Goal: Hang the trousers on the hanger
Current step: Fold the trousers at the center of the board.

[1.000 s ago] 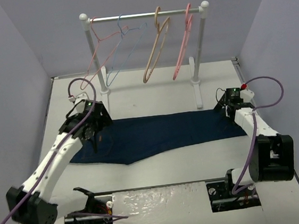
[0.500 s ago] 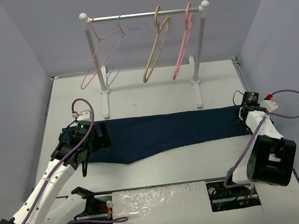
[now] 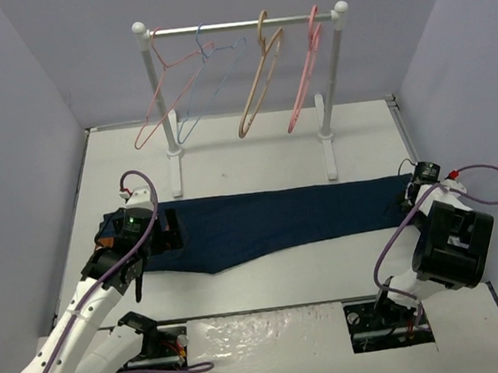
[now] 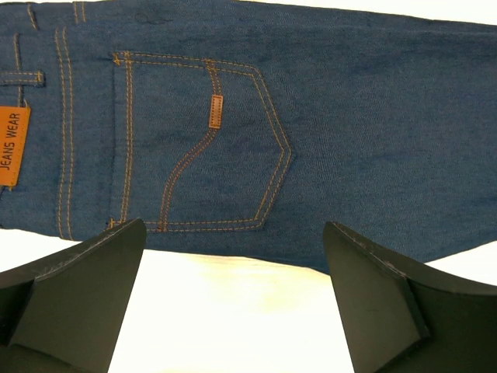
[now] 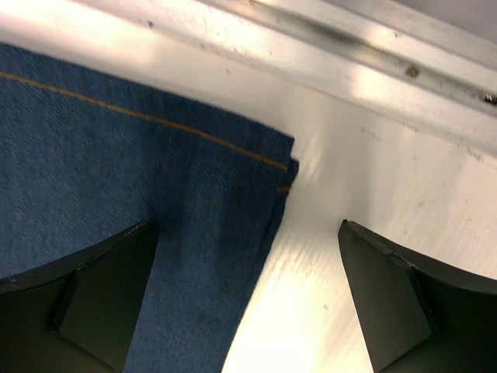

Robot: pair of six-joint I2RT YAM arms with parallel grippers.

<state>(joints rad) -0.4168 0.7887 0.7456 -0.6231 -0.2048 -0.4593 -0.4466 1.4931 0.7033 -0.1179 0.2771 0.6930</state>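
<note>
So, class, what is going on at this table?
Two robot arms are set at either end of dark blue trousers spread flat on the table. The left hand is open over the waist end, by the back pocket; the right hand is open over the leg hem. Neither grips the cloth. The tan hanger hangs bare on the rail behind.

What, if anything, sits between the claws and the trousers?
Nothing visible. The left gripper hangs open over the trousers by the back pocket; the right gripper hangs open over their hem corner.
</note>
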